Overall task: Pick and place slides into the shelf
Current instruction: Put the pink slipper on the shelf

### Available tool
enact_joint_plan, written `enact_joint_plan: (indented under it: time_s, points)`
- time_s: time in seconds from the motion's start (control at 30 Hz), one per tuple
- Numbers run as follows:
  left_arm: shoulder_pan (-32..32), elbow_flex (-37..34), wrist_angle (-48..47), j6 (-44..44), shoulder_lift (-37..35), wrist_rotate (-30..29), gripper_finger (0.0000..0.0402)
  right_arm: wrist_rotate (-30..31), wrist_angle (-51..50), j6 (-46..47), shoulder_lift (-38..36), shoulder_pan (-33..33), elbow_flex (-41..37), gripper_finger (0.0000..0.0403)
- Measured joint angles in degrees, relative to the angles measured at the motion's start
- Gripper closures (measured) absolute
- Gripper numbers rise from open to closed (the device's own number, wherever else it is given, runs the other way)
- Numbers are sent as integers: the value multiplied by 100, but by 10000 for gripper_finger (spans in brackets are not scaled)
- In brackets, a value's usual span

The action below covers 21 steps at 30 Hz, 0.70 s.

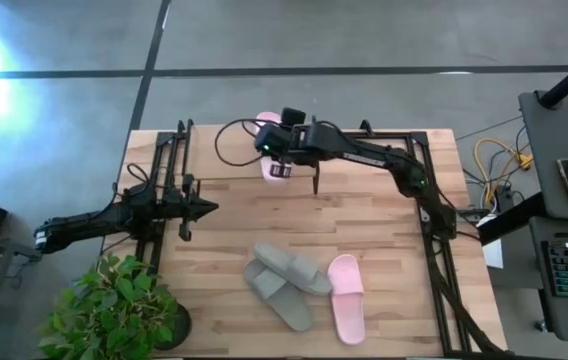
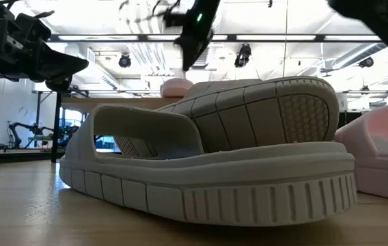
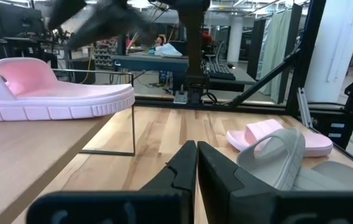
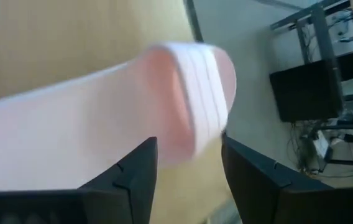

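One pale pink slide (image 3: 46, 93) lies sole down on the shelf's wood top (image 3: 33, 146) at the table's far middle. It also shows in the high view (image 1: 266, 122) and the low view (image 2: 178, 87). My right gripper (image 4: 189, 168) hangs open just above its end (image 4: 183, 93); it also shows in the high view (image 1: 276, 152). Two grey-green slides (image 1: 286, 277) lie near the front, one resting partly on the other. The second pink slide (image 1: 346, 297) lies flat beside them. My left gripper (image 3: 196, 165) is shut and empty at the table's left (image 1: 200, 208).
The shelf's thin black frame (image 3: 132, 127) stands on the tabletop between my left gripper and the far edge. Black arm frames (image 1: 169, 170) run along both table sides. A potted plant (image 1: 114, 310) stands at the near left corner. Bare wood (image 1: 264, 215) lies mid-table.
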Motion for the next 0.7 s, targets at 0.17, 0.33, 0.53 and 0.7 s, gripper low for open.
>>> enact_joint_plan:
  time_s: [0.17, 0.33, 0.53, 0.7]
  points:
    - [-1, 0, 0, 0, 4, 0, 402, -954, -1170, 359, -669, 580, -16, 231]
    - [0, 0, 0, 0, 4, 0, 402, -1188, -1610, 620, -1400, 1365, -479, 231]
    - [0, 0, 0, 0, 4, 0, 402, -948, -2013, 1759, -2190, 2634, -1757, 230]
    - [-2, -1, -1, 0, 7, 0, 402, -842, -1977, 2903, -2324, 3924, -2785, 229]
